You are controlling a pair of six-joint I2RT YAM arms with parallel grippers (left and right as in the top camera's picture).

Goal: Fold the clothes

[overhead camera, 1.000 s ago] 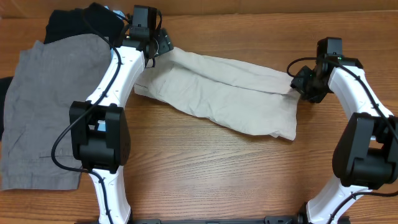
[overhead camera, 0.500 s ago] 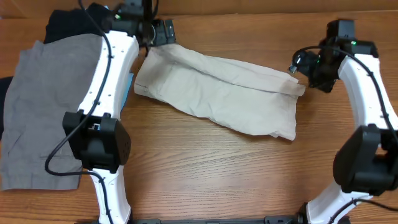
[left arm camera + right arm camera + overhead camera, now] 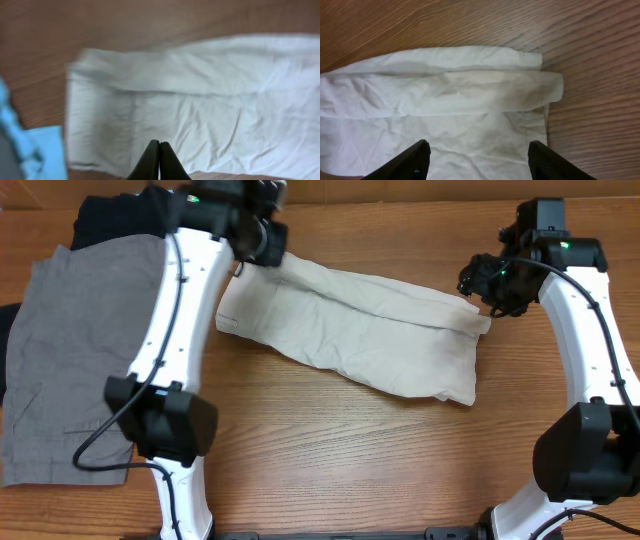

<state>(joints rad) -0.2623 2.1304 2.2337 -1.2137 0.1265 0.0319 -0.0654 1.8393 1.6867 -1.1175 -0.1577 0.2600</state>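
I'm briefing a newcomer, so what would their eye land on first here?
The pale cream shorts lying aslant across the middle of the wooden table. A white arm hovers over each end, the left arm with jaws shut, the right arm with jaws open. Grey shorts lie spread at the table's left edge.

1. Overhead view: the light is bright, even and diffuse, coming from above. The worktop (image 3: 330,450) shows no harsh glare, and the arms cast only faint, soft-edged shadows.
2. The cream shorts (image 3: 360,330) are well exposed there, with gentle shading in the creases.
3. Left wrist view: blur smears the whole frame. Cloth edges and wood grain are soft, and the fabric looks a cool bluish white. The left pincer (image 3: 159,160) is a dark silhouette.
4. Right wrist view: the picture is sharp and warm, with crisp grain. The right pincer (image 3: 479,152) is dark and slightly soft at the bottom edge.
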